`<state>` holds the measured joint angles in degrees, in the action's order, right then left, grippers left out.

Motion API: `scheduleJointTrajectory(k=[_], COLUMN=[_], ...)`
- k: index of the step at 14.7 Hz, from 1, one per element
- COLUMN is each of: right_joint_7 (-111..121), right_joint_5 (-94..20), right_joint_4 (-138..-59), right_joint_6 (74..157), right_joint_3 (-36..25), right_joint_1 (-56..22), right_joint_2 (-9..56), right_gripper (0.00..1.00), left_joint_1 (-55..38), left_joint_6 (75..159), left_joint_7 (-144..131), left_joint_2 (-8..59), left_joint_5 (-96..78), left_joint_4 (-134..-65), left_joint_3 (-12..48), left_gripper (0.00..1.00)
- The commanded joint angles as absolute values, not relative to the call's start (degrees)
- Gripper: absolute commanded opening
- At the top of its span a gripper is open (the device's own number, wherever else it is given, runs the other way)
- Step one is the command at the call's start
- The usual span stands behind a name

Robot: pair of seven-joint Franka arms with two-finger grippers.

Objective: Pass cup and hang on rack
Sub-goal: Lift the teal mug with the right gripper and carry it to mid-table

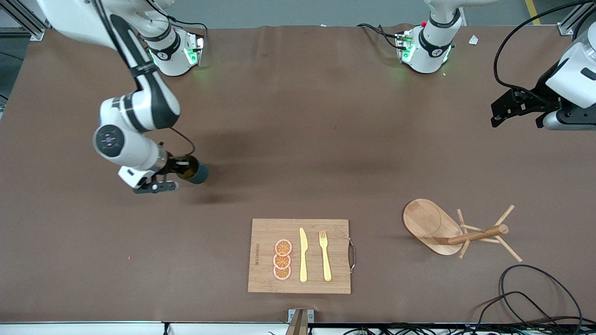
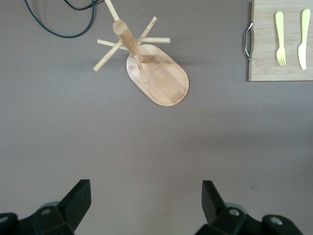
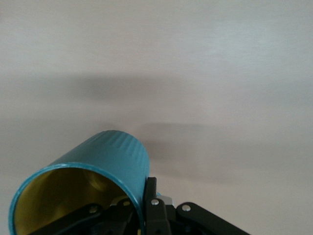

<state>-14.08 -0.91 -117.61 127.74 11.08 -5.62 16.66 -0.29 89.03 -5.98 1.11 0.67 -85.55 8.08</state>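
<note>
Gripping the cup (image 1: pixel 195 171) by its rim, the right gripper (image 1: pixel 173 173) holds it tipped on its side above the brown table (image 1: pixel 298 116), at middle left of the front view. At the right edge, the left gripper (image 1: pixel 517 108) waits in the air, fingers spread wide (nothing between them). Lower right, the rack (image 1: pixel 447 228) stands on the table, beside the cutting board (image 1: pixel 265 274).
</note>
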Motion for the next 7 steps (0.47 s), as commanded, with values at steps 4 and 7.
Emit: scheduleJointTrajectory(k=[4,7], right_joint_7=[-34.25,-43.91], right_joint_5=[-2.72,-2.55], right_joint_4=[-111.10,-110.31], right_joint_6=[129.54,135.42], right_joint_3=[11.51,11.43], right_joint_1=[-16.16,-21.60], right_joint_2=[19.85,23.54], right_gripper=[0.00,0.00], left_joint_1=[0.00,0.53], left_joint_6=[87.98,87.89], left_joint_7=[-5.54,-5.45], left_joint_2=[1.67,2.11], left_joint_5=[0.00,-0.09], left_joint_4=[-84.20,-84.20], left_joint_3=[8.17,8.09], left_gripper=[1.00,1.00])
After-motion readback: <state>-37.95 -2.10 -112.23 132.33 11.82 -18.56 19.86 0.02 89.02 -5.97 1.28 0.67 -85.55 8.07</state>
